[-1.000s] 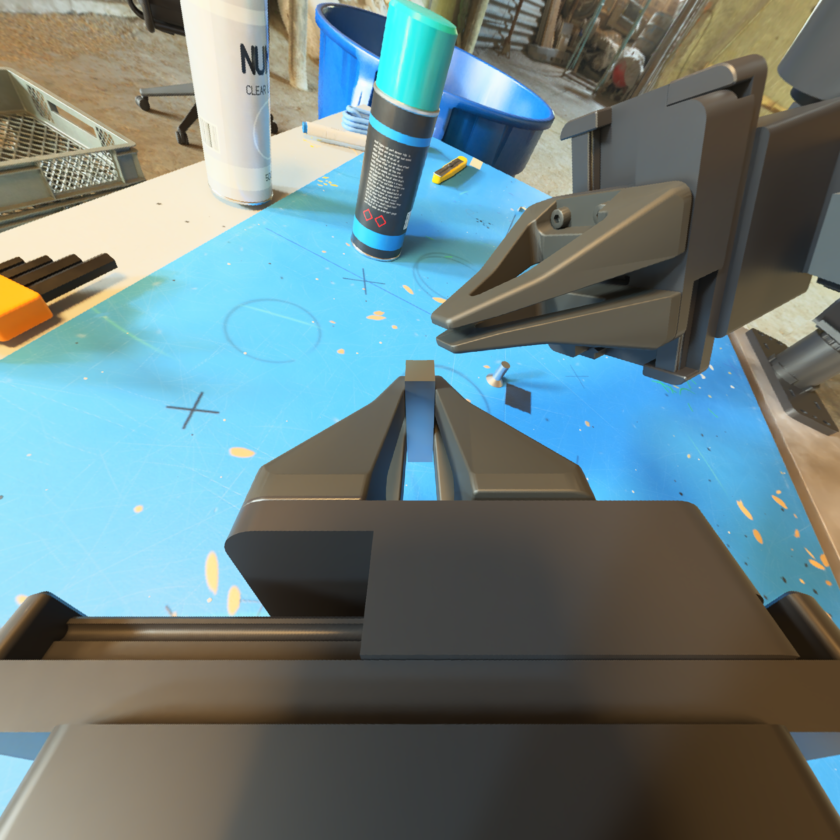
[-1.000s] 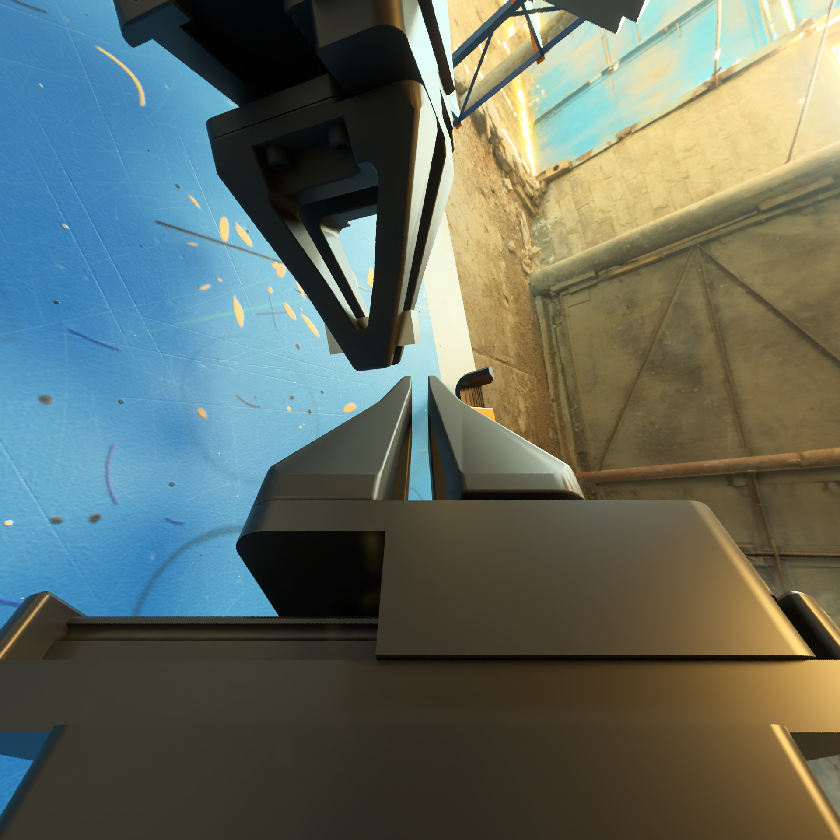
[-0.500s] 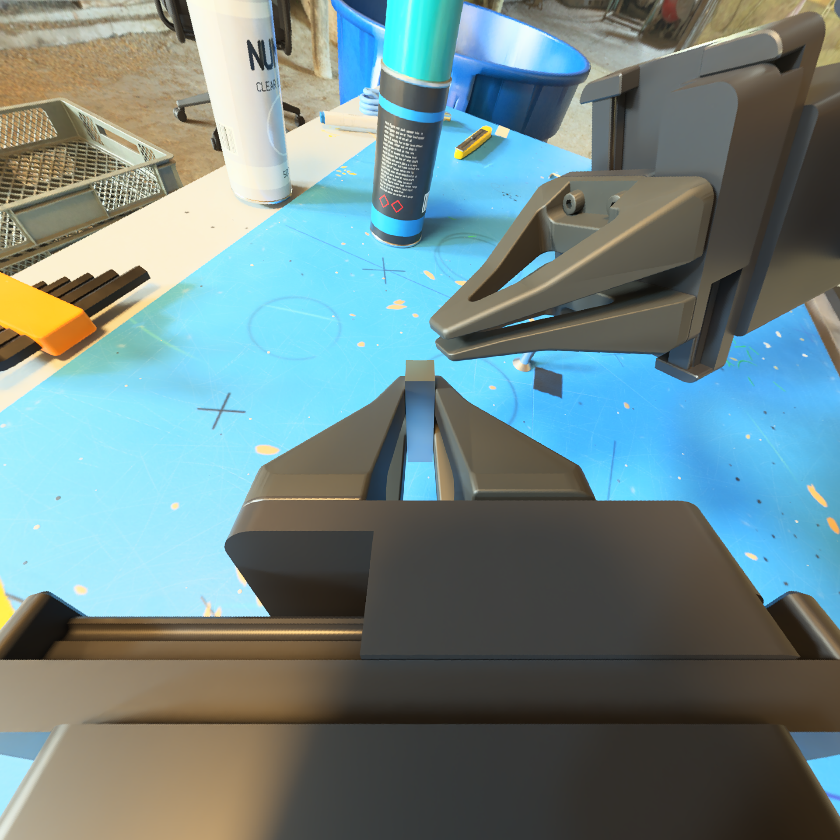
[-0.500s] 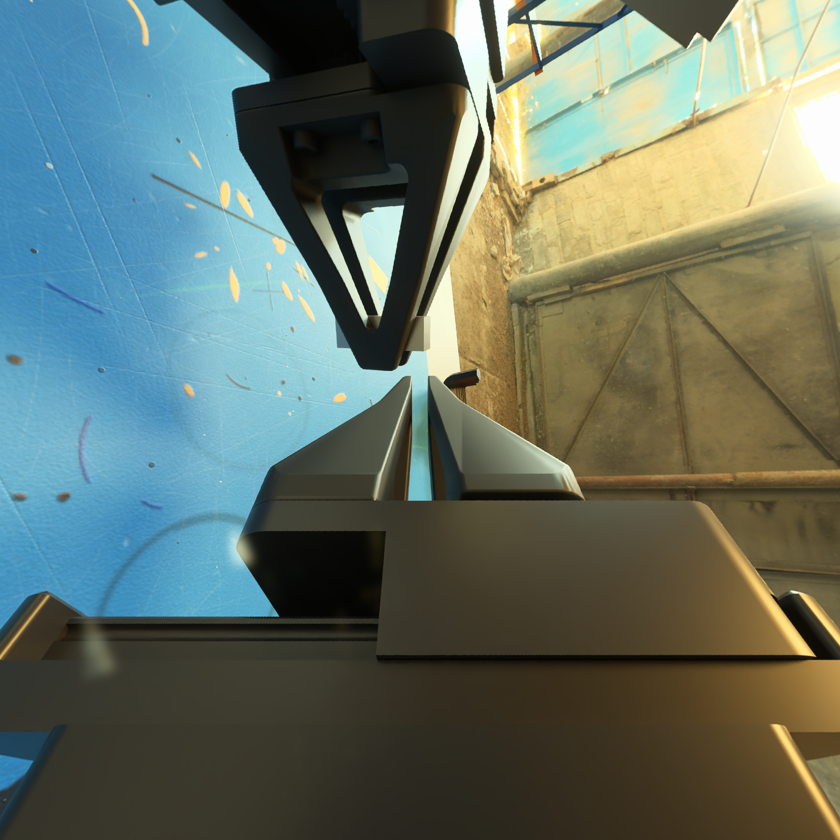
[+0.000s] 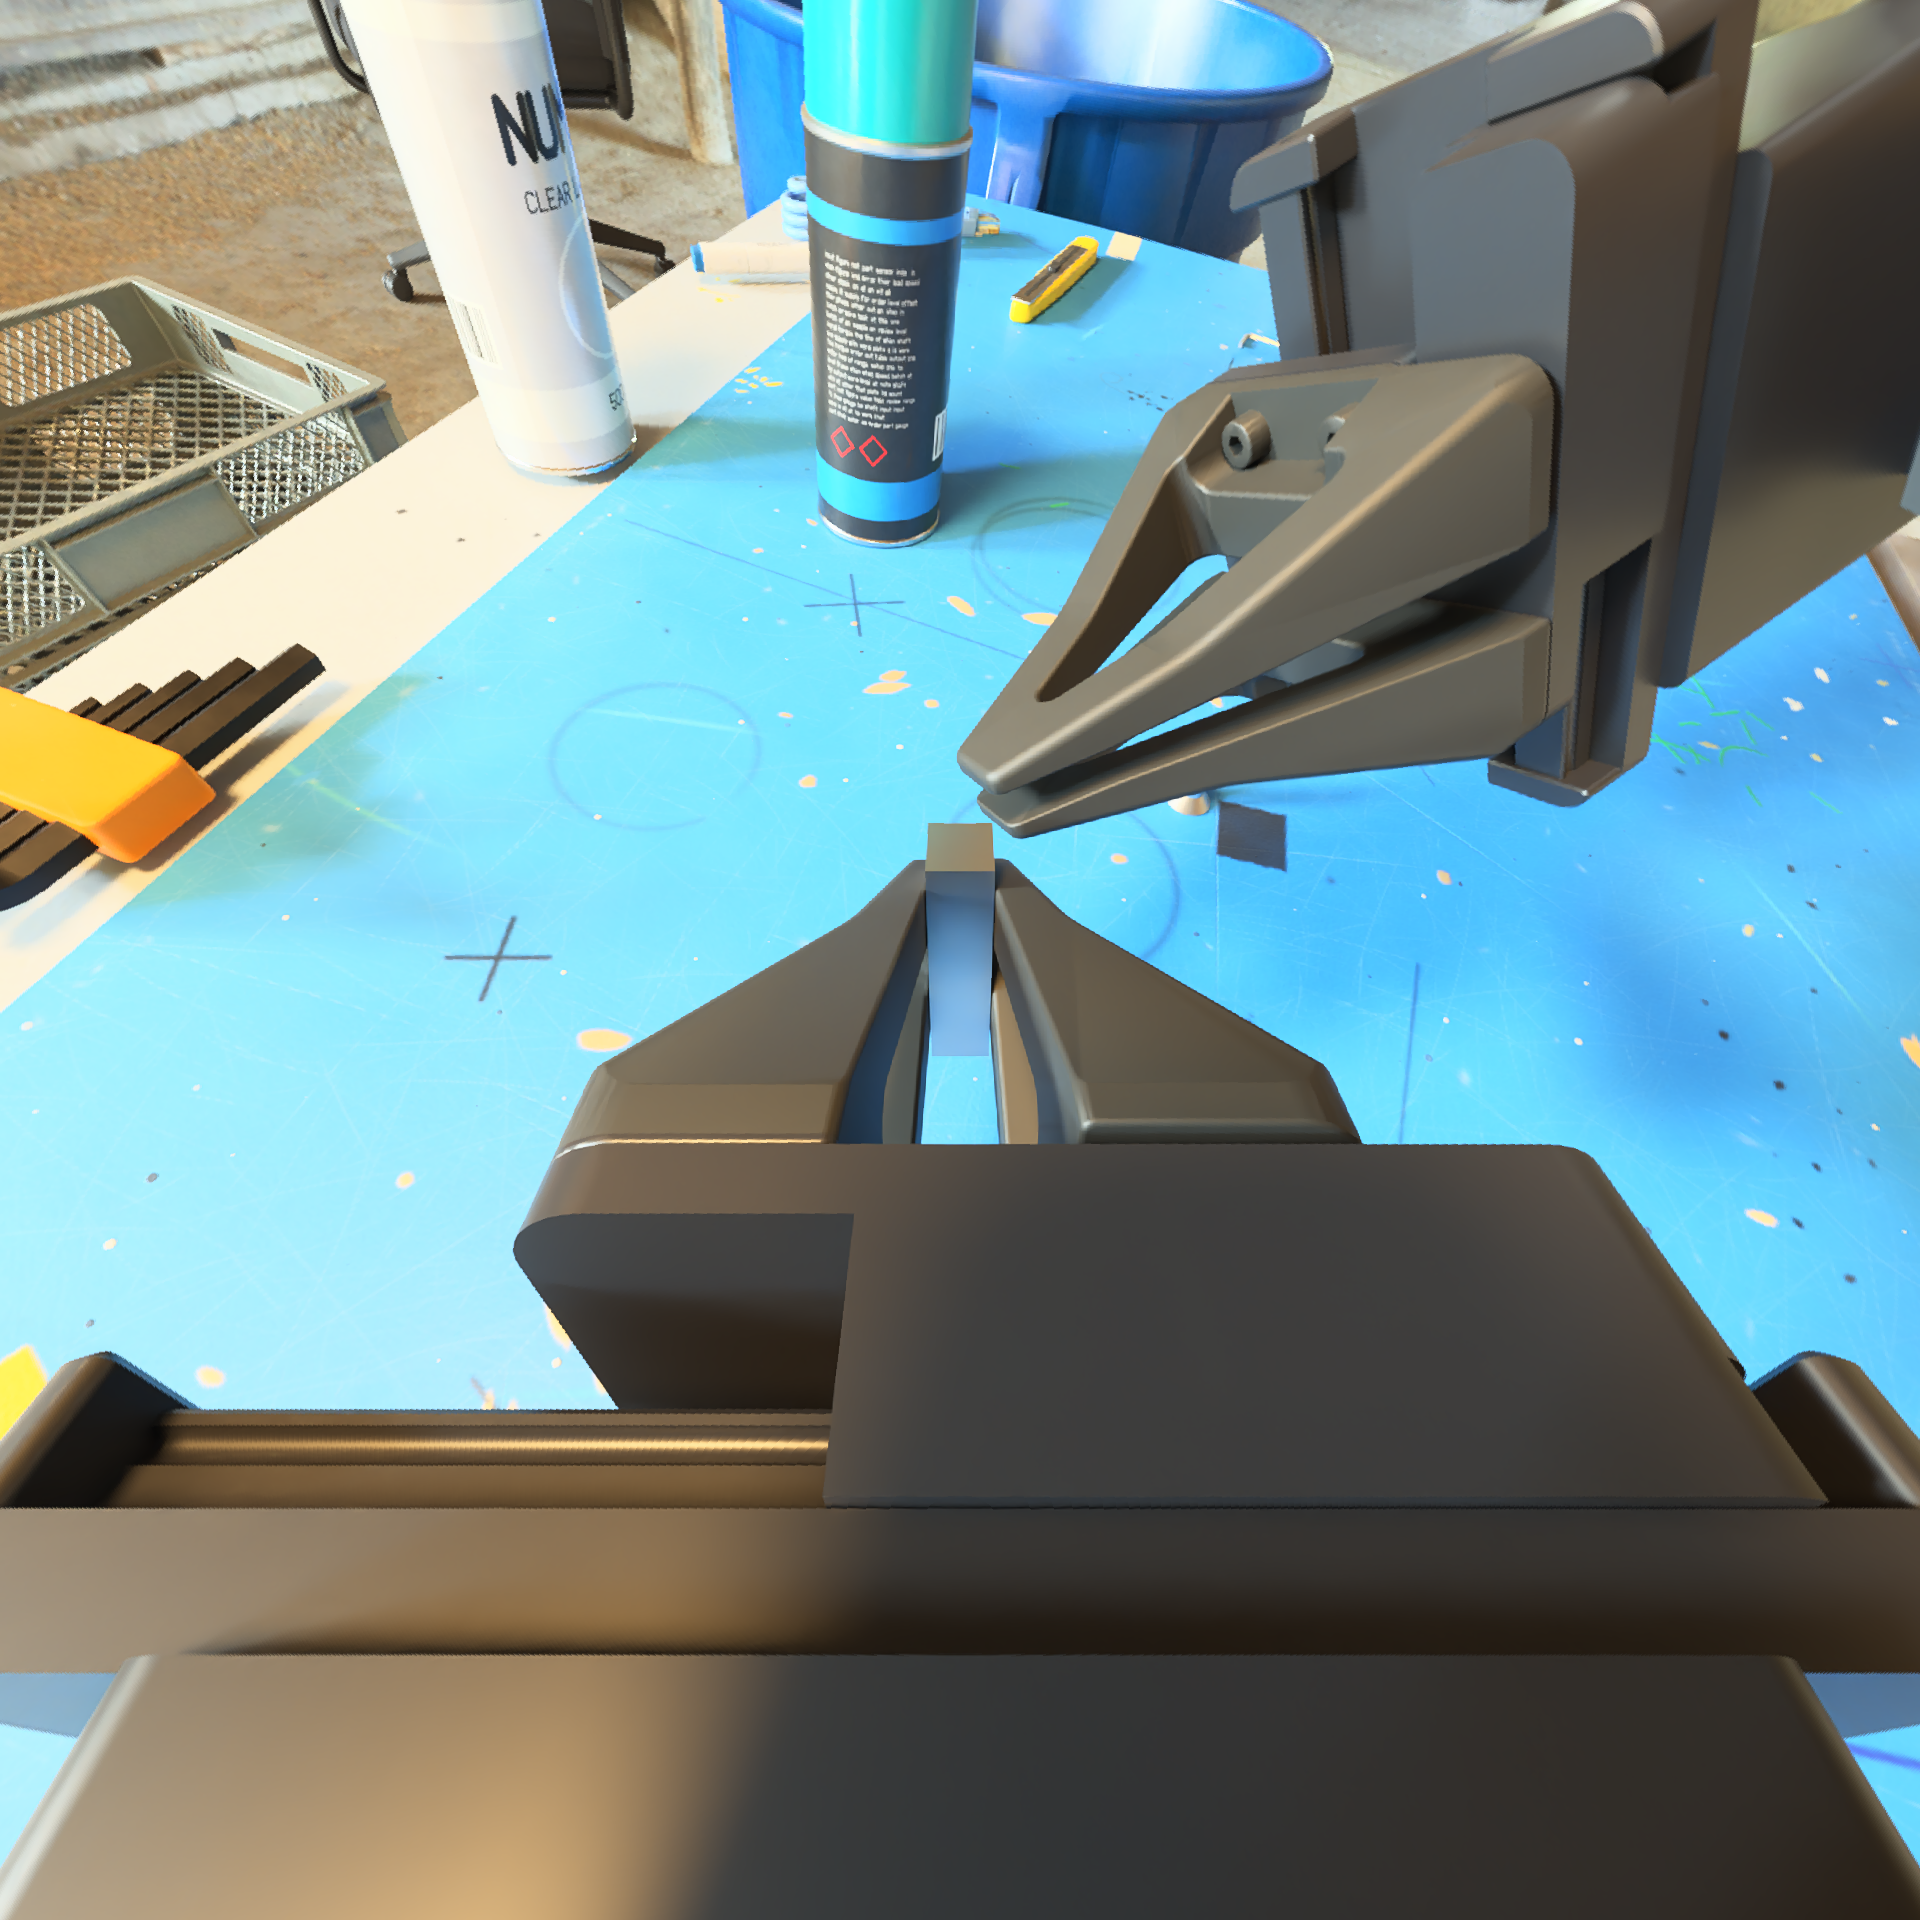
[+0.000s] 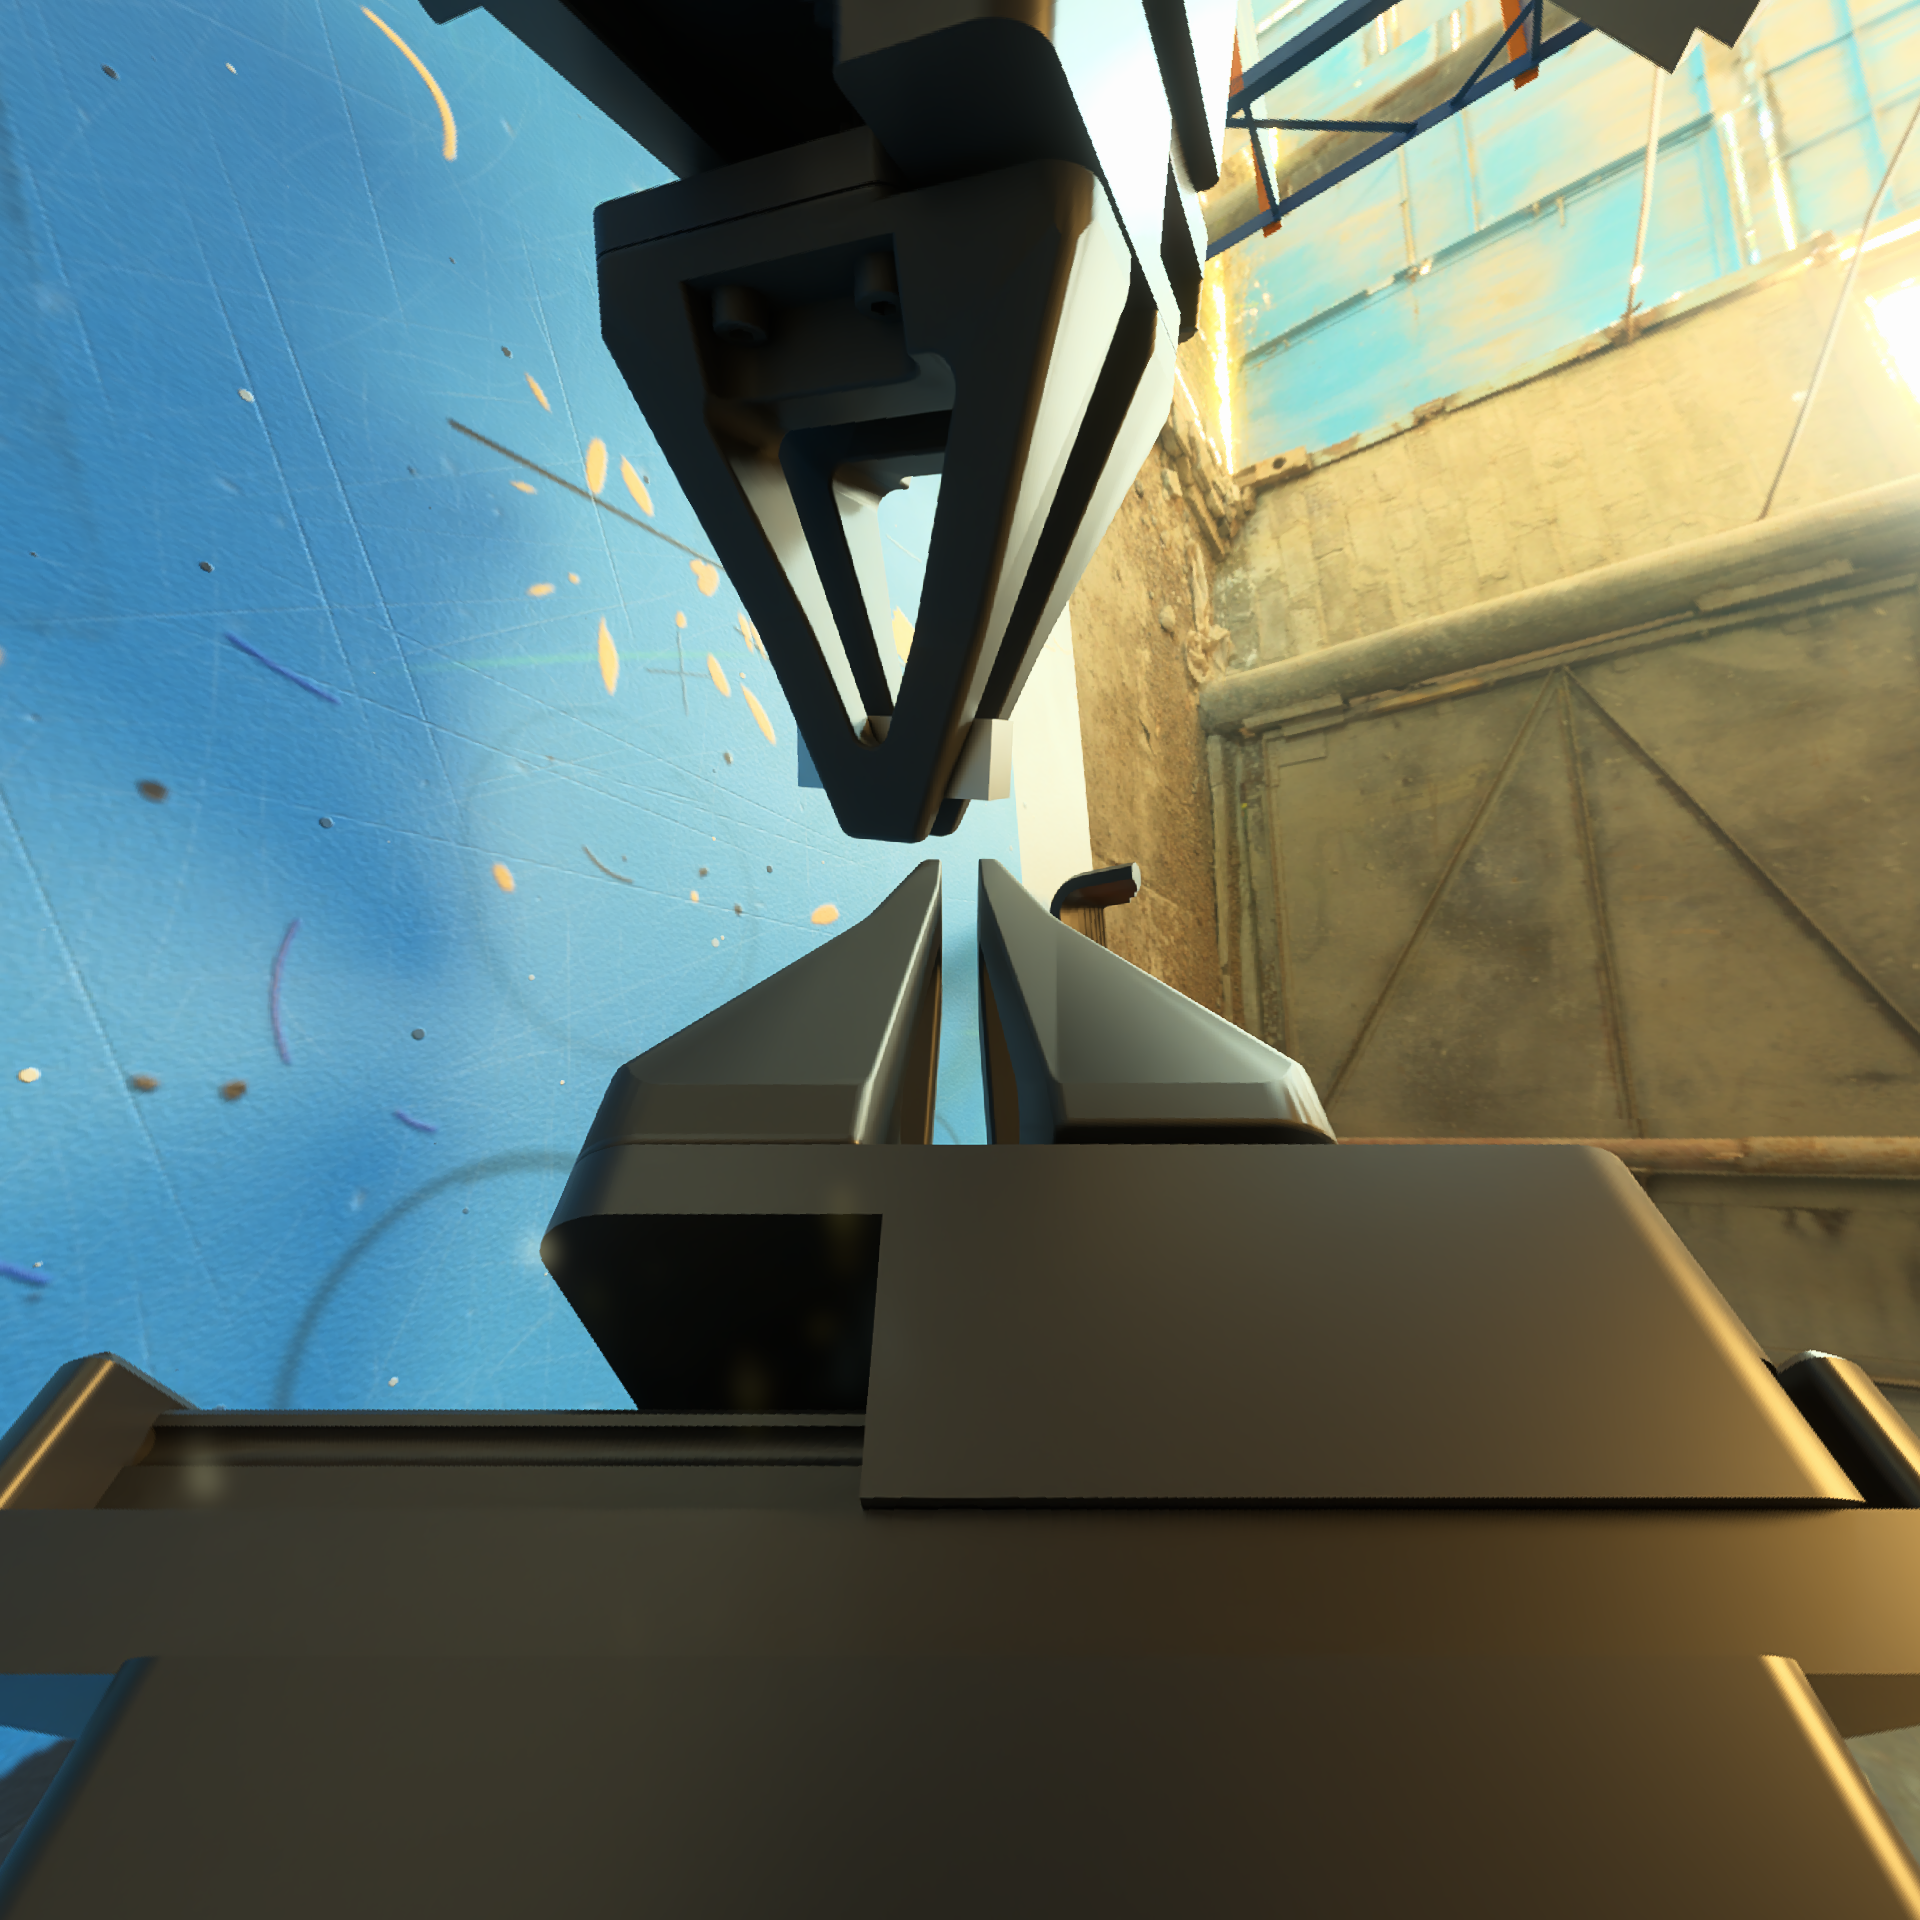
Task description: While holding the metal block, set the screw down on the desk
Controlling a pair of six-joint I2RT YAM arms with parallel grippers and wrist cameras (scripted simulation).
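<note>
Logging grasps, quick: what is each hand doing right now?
Left hand: closed on the metal block.
Right hand: closed, nothing visible between its fingers.

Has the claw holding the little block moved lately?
Yes. The left gripper, shut on the metal block, drifted left: in its view the drawn cross on the mat slid right.

White can (image 5: 520, 260), teal-capped can (image 5: 883, 312), yellow knife (image 5: 1052, 281), grey crate (image 5: 156, 436) and blue tub (image 5: 1091, 114).
</note>
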